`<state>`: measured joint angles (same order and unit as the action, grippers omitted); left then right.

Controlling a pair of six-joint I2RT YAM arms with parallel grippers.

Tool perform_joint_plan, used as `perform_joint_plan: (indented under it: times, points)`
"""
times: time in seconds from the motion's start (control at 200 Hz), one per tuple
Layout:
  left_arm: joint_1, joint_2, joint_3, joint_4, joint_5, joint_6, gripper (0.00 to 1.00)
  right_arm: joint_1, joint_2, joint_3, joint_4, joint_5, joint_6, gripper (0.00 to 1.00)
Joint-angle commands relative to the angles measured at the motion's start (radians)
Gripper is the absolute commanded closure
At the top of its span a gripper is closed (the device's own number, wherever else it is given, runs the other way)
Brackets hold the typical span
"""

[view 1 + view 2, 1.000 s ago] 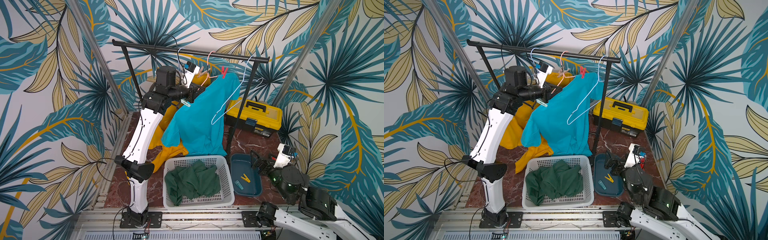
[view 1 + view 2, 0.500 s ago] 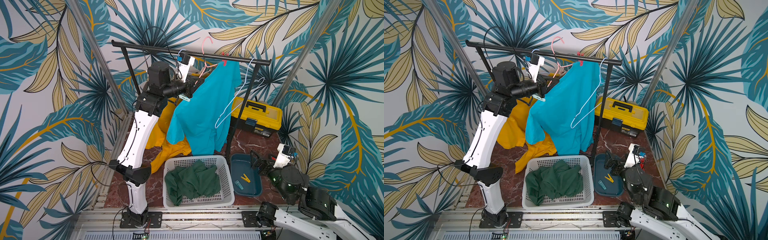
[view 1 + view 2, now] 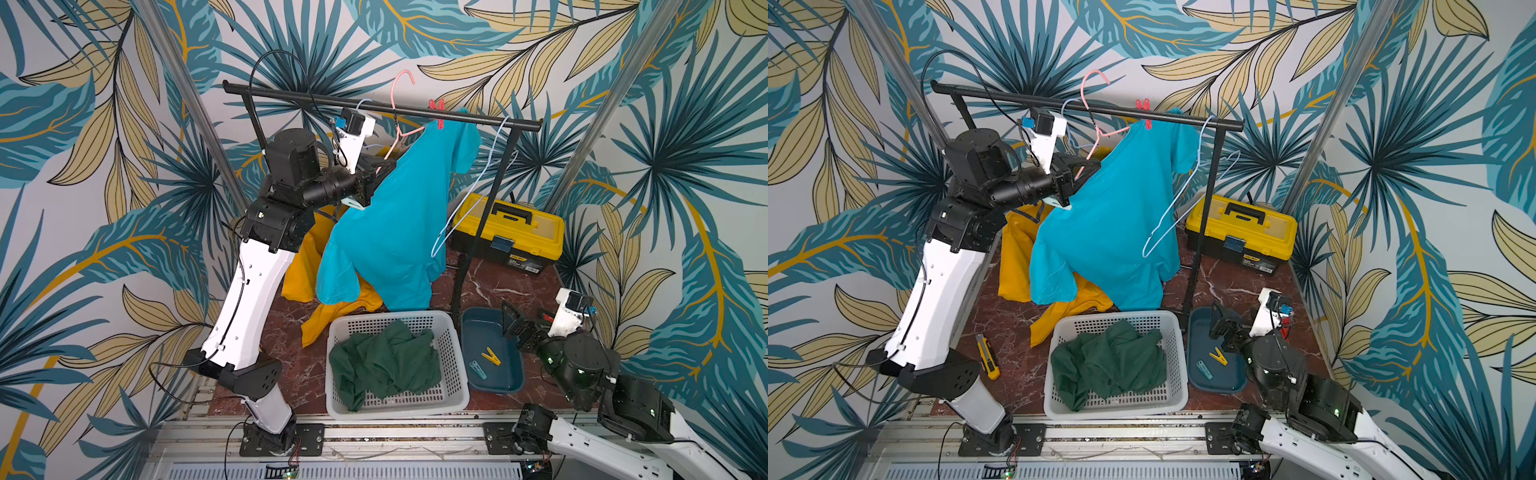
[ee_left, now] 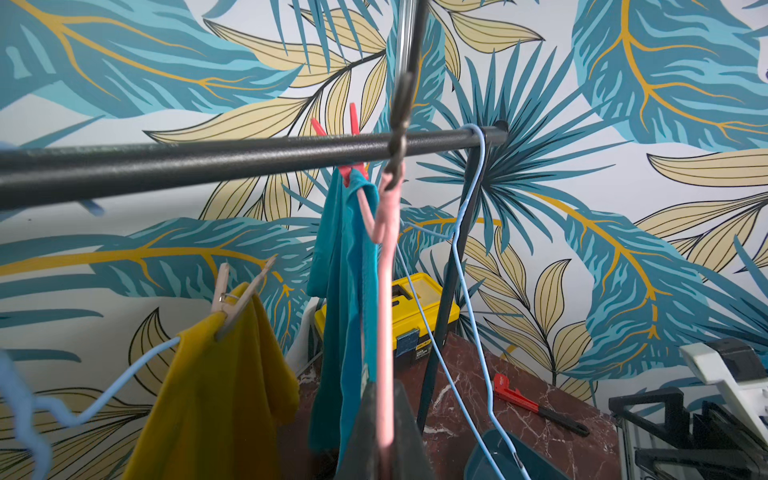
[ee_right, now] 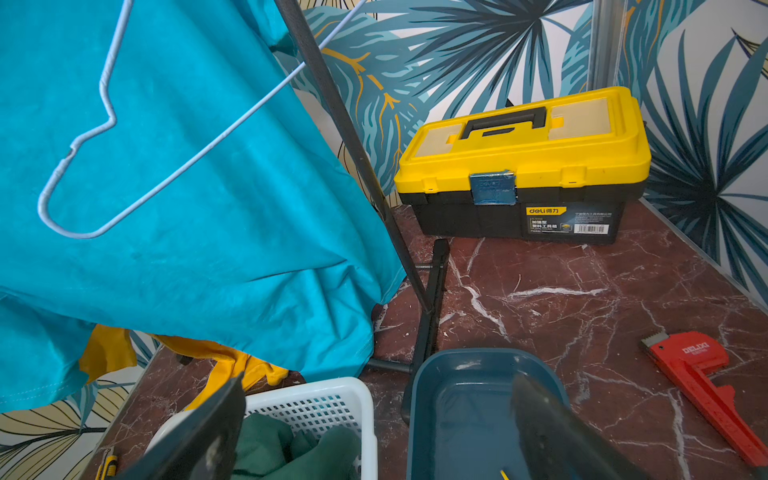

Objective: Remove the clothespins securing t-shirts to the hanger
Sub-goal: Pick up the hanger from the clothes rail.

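My left gripper is shut on the pink hanger, whose hook rises above the black rail. The wire runs between the fingers in the left wrist view. A red clothespin pins the turquoise t-shirt to that hanger. A mint clothespin sits at the shirt's edge beside the gripper. A tan clothespin holds the golden yellow t-shirt on a blue hanger. The dark green t-shirt lies in the white basket. My right gripper stands open and empty over the teal tray.
The tray holds a yellow clothespin and a teal one. An empty blue hanger hangs at the rail's right end. A yellow toolbox, a red wrench and a utility knife lie on the floor.
My left arm has lifted the pink hanger and the turquoise t-shirt upward and slightly left; its hook now stands above the rail. The right arm has not moved.
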<state>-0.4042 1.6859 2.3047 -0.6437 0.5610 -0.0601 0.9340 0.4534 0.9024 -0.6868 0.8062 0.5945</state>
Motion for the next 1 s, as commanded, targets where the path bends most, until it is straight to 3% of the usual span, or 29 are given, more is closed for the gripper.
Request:
perform_joint_plan:
  times: [0.0,0.285,0.581,0.996]
  points:
    - [0.002,-0.041,-0.046,0.006,-0.01,0.037,1.0,-0.002,-0.008,0.017,-0.019,0.001,-0.008,0.01]
    - [0.003,-0.092,-0.143,0.001,-0.026,0.06,1.0,-0.001,0.001,0.02,-0.019,-0.005,0.009,0.0]
    - [0.003,-0.236,-0.255,-0.001,-0.067,0.066,1.0,-0.001,0.033,0.016,-0.015,-0.014,0.018,0.01]
    - [0.004,-0.361,-0.218,-0.001,-0.179,0.091,1.0,-0.002,0.065,0.015,-0.003,-0.023,0.033,0.0]
